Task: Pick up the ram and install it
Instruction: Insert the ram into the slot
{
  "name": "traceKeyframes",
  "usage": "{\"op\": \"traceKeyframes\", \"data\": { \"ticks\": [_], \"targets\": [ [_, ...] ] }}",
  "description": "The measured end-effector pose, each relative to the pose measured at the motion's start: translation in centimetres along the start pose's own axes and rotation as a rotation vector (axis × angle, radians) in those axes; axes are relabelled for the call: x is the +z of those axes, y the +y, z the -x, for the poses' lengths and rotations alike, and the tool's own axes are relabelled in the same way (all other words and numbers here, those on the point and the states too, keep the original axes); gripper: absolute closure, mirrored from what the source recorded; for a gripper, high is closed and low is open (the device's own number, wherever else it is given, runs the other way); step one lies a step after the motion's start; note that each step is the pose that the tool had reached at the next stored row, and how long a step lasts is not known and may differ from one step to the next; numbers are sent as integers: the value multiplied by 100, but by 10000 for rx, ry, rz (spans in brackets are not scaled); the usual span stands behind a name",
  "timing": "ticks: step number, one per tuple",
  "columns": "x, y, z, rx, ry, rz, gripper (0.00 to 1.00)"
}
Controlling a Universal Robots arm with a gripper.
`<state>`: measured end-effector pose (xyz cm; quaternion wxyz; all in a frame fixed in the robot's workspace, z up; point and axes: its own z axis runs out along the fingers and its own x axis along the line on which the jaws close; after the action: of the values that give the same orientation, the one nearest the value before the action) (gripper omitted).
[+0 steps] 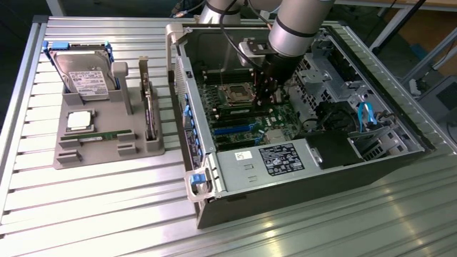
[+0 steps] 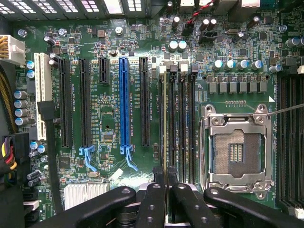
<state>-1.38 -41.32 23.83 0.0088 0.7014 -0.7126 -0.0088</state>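
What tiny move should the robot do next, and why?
Probably ease straight down: the tool holds the thin green ram stick edge-on over the black memory slots beside the silver processor socket, seemingly not pressed in yet.

Table [image 1: 107, 203]: bare silver metal, built of long ridged slats laid side by side, glare across the near slats. Raised rail along the edge at the exterior view's left.

Two things stood directly on it. Toward the exterior view's left, a grey parts holder [image 1: 100, 156], flat base with upright posts and brackets, lay square to the slats. Toward the exterior view's right, a dark computer case [image 1: 307, 187] lay on its side, open face up, a blue latch at its near corner. Holder and case lay just beside each other; whether they touched could not be told.
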Motion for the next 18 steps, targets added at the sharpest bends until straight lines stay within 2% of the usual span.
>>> {"op": "traceKeyframes", "data": {
  "ticks": [18],
  "targets": [
    [0, 0, 0, -298, 8, 0, 88]
  ]
}}
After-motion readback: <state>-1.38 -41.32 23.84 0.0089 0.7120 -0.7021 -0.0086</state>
